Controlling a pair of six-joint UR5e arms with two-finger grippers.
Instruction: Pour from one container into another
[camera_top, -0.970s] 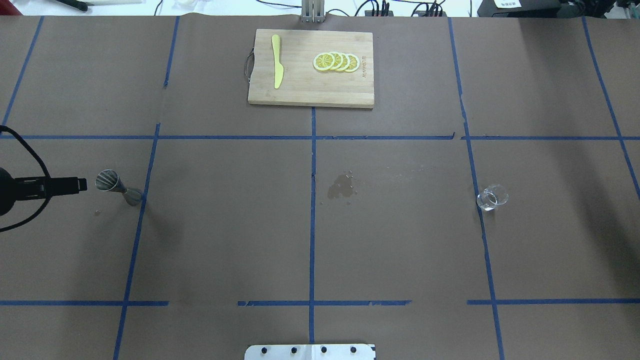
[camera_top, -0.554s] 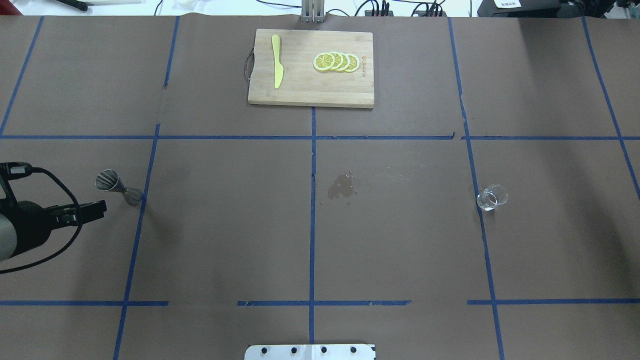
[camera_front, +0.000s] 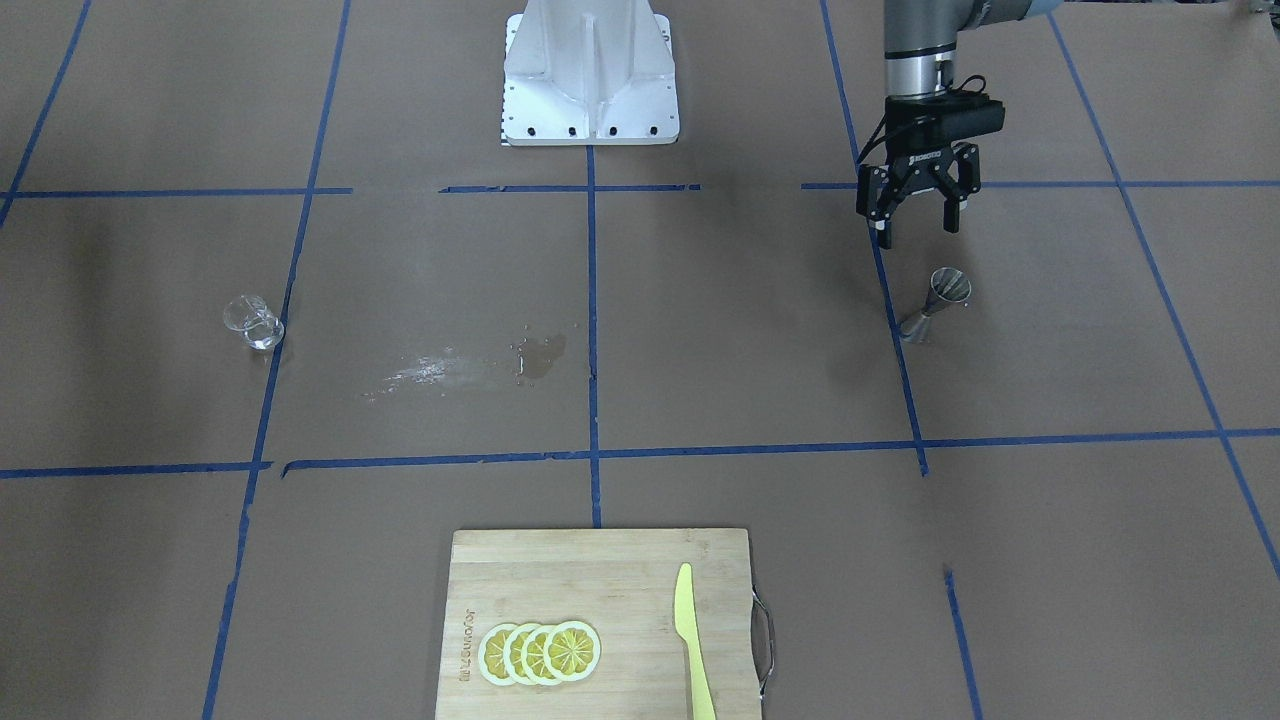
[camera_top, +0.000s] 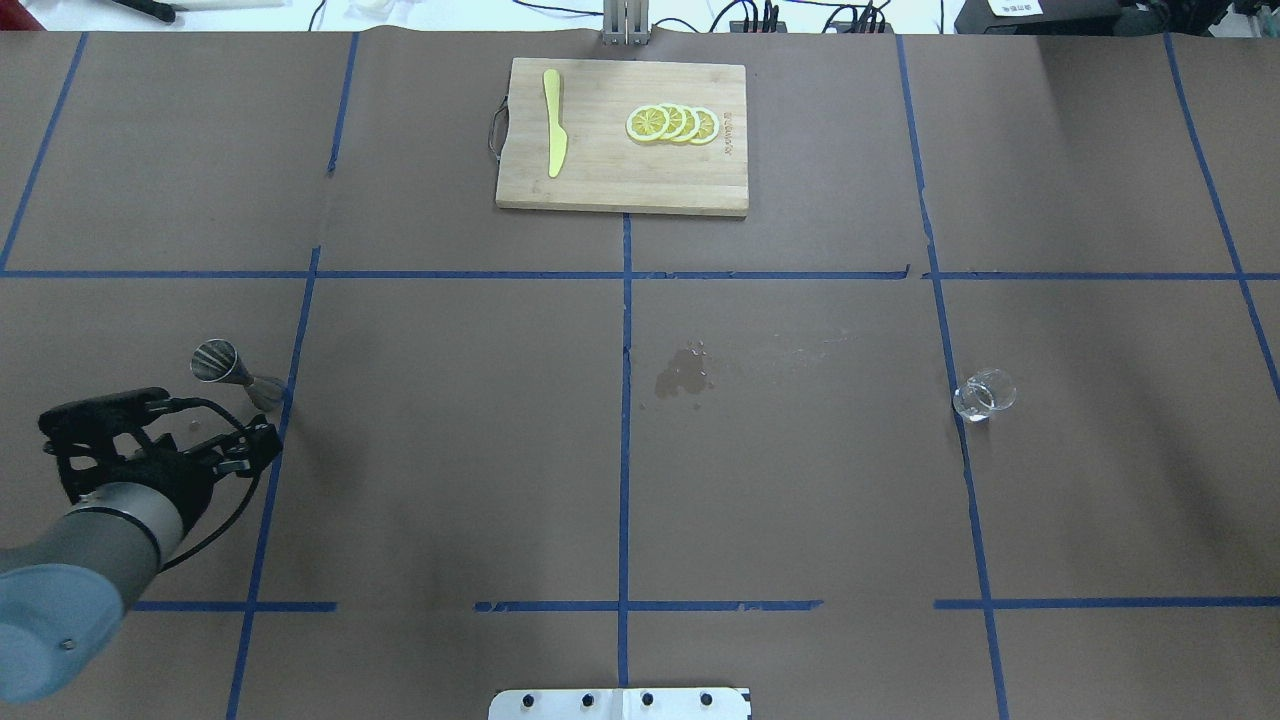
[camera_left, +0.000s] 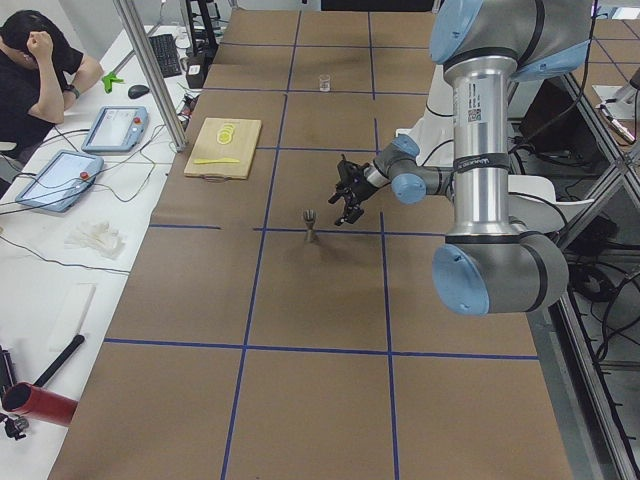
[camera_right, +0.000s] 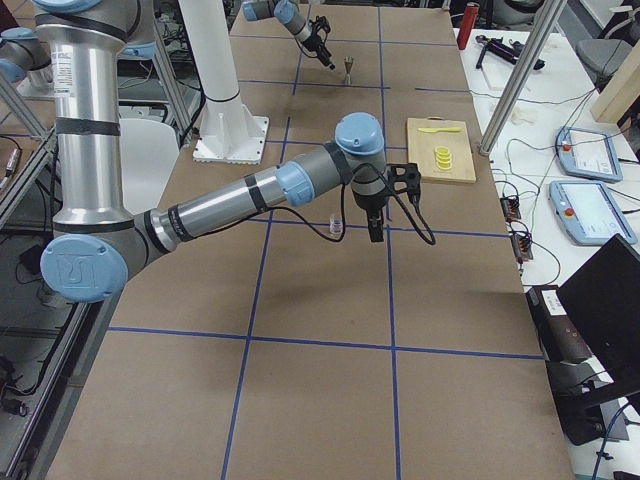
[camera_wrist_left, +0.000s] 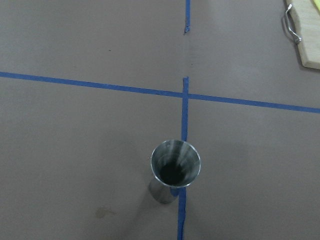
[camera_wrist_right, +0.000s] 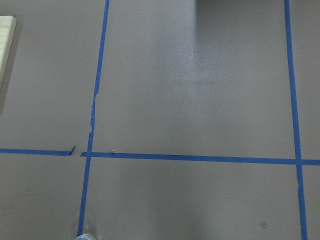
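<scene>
Two containers stand upright, well apart on my counter (camera_top: 450, 480): the steel jigger (camera_top: 235, 372) at the left, its foot on a blue tape line (camera_wrist_left: 184, 112), and the clear glass cup (camera_top: 984, 394) far to the right, a wet patch (camera_top: 685, 375) on the paper between them. My left tool (camera_front: 917, 230) hangs just beside the jigger, jaws spread wide, gripping nothing; its wrist camera looks into the jigger's dark top cone, but I can't tell if it or the cup holds liquid. My right tool (camera_right: 375, 228) shows only in the side view, near the cup, its jaws open and empty.
</scene>
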